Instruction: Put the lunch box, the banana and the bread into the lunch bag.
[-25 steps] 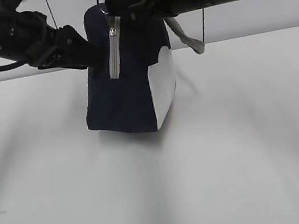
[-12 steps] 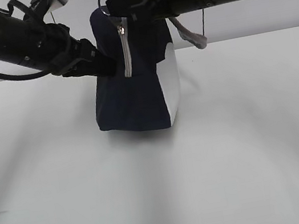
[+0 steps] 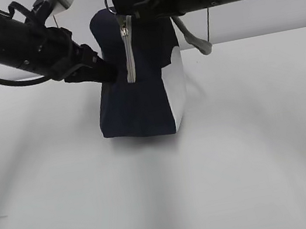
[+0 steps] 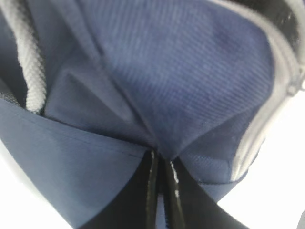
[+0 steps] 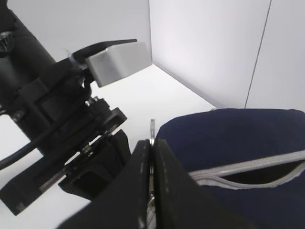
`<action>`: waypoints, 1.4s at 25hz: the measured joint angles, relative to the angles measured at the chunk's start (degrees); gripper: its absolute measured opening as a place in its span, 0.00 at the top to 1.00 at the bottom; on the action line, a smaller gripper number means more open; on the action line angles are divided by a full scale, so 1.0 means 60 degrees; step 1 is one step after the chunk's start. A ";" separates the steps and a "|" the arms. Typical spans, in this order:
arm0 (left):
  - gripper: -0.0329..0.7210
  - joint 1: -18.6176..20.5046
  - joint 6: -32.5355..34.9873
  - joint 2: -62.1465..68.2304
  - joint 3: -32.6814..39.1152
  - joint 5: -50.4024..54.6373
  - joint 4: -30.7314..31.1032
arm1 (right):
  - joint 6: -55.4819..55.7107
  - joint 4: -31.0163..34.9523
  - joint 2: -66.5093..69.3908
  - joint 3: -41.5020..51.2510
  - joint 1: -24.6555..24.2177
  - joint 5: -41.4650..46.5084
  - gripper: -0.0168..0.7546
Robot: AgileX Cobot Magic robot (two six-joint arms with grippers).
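Observation:
The navy lunch bag point(image 3: 139, 102) stands upright mid-table, its white end panel point(image 3: 177, 89) turned to the right. My left gripper point(image 3: 111, 74) is shut, pinching a fold of the bag's left side fabric point(image 4: 181, 71); its jaws meet at the crease point(image 4: 162, 160). My right gripper point(image 3: 116, 8) is shut on the ring zipper pull point(image 5: 152, 126) at the bag's top, and the grey zipper strip point(image 3: 127, 51) hangs below it. In the right wrist view the zipper point(image 5: 248, 171) shows partly parted. The lunch box, banana and bread are out of view.
A grey strap handle point(image 3: 193, 39) hangs off the bag's right side behind it. Both black arms reach in from the upper corners over the white table point(image 3: 167, 195). The left arm's wrist point(image 5: 71, 143) sits close beside my right gripper.
My left gripper has closed onto the bag's side fabric. The bag shifted a little to the right, and the zipper strip now hangs straighter. The right gripper kept its hold on the ring.

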 joint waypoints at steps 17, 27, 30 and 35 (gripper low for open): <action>0.98 -0.0007 -0.0898 0.0000 -0.0024 0.0909 0.1452 | 0.0036 0.0439 0.0284 -0.0655 0.0000 0.0537 0.97; 0.98 -0.0007 -0.1674 0.0000 -0.0024 0.1228 0.2703 | 0.0488 0.0671 0.1261 -0.1652 0.0000 0.0676 0.97; 0.98 -0.0007 -0.1820 0.0000 -0.0024 0.1389 0.2955 | 0.0578 0.0689 0.1493 -0.1886 0.0000 0.0792 0.97; 0.98 -0.0021 -0.1896 0.0000 -0.0024 0.1470 0.3204 | 0.0722 0.0727 0.1756 -0.2078 -0.0033 0.0813 0.97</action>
